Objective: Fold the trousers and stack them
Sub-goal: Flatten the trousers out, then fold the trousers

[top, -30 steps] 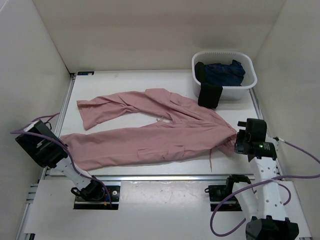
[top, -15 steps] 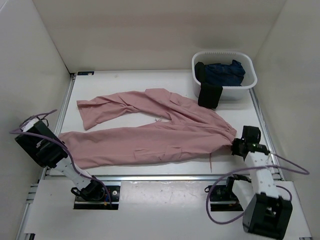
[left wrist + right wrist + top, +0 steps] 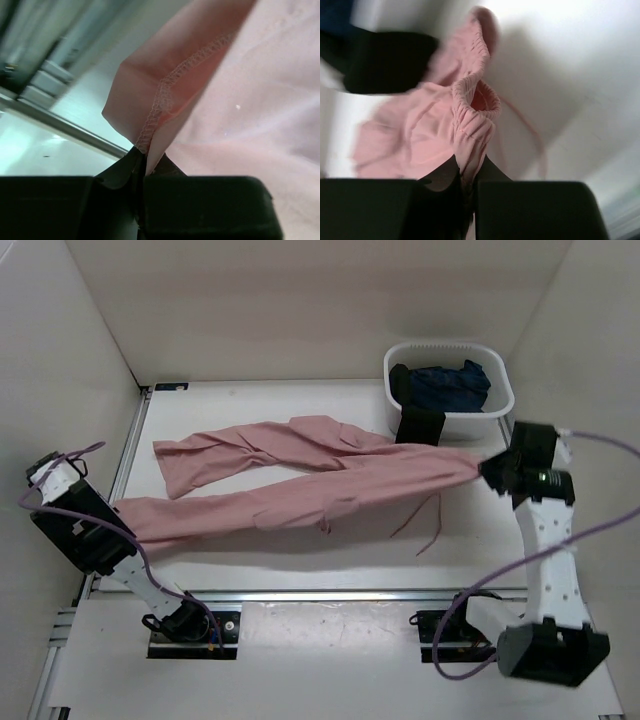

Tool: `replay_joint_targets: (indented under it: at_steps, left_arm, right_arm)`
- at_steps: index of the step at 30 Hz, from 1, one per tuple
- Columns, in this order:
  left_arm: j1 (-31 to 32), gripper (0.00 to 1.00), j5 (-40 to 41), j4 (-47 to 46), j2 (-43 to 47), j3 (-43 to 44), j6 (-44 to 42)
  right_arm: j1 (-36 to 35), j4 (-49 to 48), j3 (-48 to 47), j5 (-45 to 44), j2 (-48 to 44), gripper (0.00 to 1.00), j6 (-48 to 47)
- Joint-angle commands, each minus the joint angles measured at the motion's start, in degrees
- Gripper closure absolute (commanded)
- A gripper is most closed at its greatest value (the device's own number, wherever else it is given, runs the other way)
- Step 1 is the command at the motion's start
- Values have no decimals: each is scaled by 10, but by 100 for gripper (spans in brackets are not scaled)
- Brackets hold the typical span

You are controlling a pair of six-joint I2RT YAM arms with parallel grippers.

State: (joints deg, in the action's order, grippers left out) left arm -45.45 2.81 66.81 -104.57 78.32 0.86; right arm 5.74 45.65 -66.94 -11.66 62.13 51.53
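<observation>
The dusty-pink trousers [image 3: 300,490] hang stretched across the table between my two arms, the near leg pulled taut and raised. My left gripper [image 3: 112,512] at the far left is shut on the stitched hem [image 3: 160,100] of that leg. My right gripper [image 3: 482,468] at the right, lifted near the basket, is shut on the gathered waistband [image 3: 470,115]. The other leg [image 3: 220,452] trails on the table toward the back left. Thin drawstrings [image 3: 425,520] dangle below the waistband.
A white basket [image 3: 500,405] stands at the back right, holding a dark blue garment [image 3: 445,385], with a black garment [image 3: 420,425] draped over its front rim. Metal rails run along the table's near edge [image 3: 320,592] and both sides.
My right gripper shut on the waistband, then rose and swung back toward the basket, lifting and tightening the trousers. My left gripper kept its hold on the hem and drew slightly left.
</observation>
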Motion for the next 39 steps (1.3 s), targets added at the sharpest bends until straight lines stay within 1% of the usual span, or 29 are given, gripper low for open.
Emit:
replay_joint_targets:
  at_steps: [1, 2, 3, 4, 5, 6, 7, 8, 9, 10, 11, 13, 14, 16, 17, 19, 22, 23, 26, 27, 29, 30, 31, 33, 34, 36, 37, 38, 39]
  left_arm:
    - [-19, 85, 120, -77, 33, -13, -9]
    - [-19, 85, 130, -77, 38, -38, -9]
    - [-19, 85, 138, -77, 39, -50, -9]
    - [-19, 85, 151, -82, 44, -61, -9]
    - [-19, 85, 156, -82, 44, -79, -9]
    - [-19, 85, 162, -87, 44, -86, -9]
    - [-19, 80, 162, -87, 49, -91, -9]
    - [-19, 73, 169, -87, 49, -99, -9]
    - [-19, 63, 169, -87, 49, -99, -9]
    - [-19, 54, 162, -87, 49, -99, -9]
    - [-19, 30, 162, -87, 55, -99, -9]
    - [-19, 21, 162, -87, 60, -105, -9]
    - [-19, 20, 162, -87, 69, -105, -9]
    - [-14, 18, 162, -87, 90, -99, -9]
    - [-14, 17, 162, -82, 98, -99, -9]
    - [6, 13, 162, -82, 121, -99, -9]
    - [42, 13, 174, -82, 133, -112, -9]
    - [55, 13, 174, -82, 133, -112, -9]
    - [119, 13, 114, -45, 145, -90, -9]
    - [155, 13, 67, -33, 145, -79, -9]
    - [188, 7, 27, -26, 132, -38, -9]
    - [200, 7, 6, -26, 120, -19, -9]
    - [220, 7, -17, -26, 85, 32, -9]
    - [233, 7, -37, -26, 41, 95, -9]
    - [239, 5, -45, -33, -11, 168, -9]
    - [239, 1, -50, -33, -75, 259, -9]
    - [239, 0, -50, -20, -143, 309, -9]
    - [244, 0, -57, -8, -176, 411, -9]
    - [244, 0, -67, 15, -207, 458, -9]
  right_arm:
    - [27, 97, 125, -55, -66, 100, 36]
    - [27, 128, 199, -55, -82, 100, 66]
    - [27, 143, 233, -55, -99, 93, 97]
    - [27, 155, 262, -61, -138, 83, 157]
    - [33, 164, 285, -68, -161, 69, 185]
    - [33, 176, 314, -78, -183, 51, 210]
    - [38, 182, 320, -109, -224, 27, 245]
    - [38, 188, 320, -128, -237, 19, 254]
    - [38, 194, 302, -146, -244, 10, 254]
    - [38, 194, 290, -161, -244, 7, 254]
    - [38, 194, 276, -179, -231, 6, 222]
    - [38, 173, 246, -179, -186, 5, 176]
    - [38, 168, 214, -179, -167, 5, 126]
    - [24, 147, 184, -184, -120, 10, 77]
    - [1, 147, 171, -189, -106, 11, 51]
    - [-26, 133, 145, -195, -73, 13, 35]
    - [-75, 108, 131, -195, -32, 17, 26]
    - [-75, 101, 131, -185, -10, 18, 18]
    - [-75, 71, 117, -151, 31, 18, 1]
    - [-75, 64, 117, -151, 40, 18, -11]
    - [-75, 51, 96, -142, 70, 18, -22]
    - [-75, 42, 88, -135, 82, 18, -33]
    - [-69, 36, 79, -135, 105, 18, -38]
    - [-55, 24, 49, -116, 130, 18, -56]
    - [-48, 17, 38, -84, 159, 18, -63]
    - [-29, 11, 2, -52, 191, 18, -70]
    - [-29, 11, -11, -39, 224, 18, -71]
    - [-21, 11, -21, -30, 239, 18, -71]
    - [-14, 11, -29, -12, 253, 17, -71]
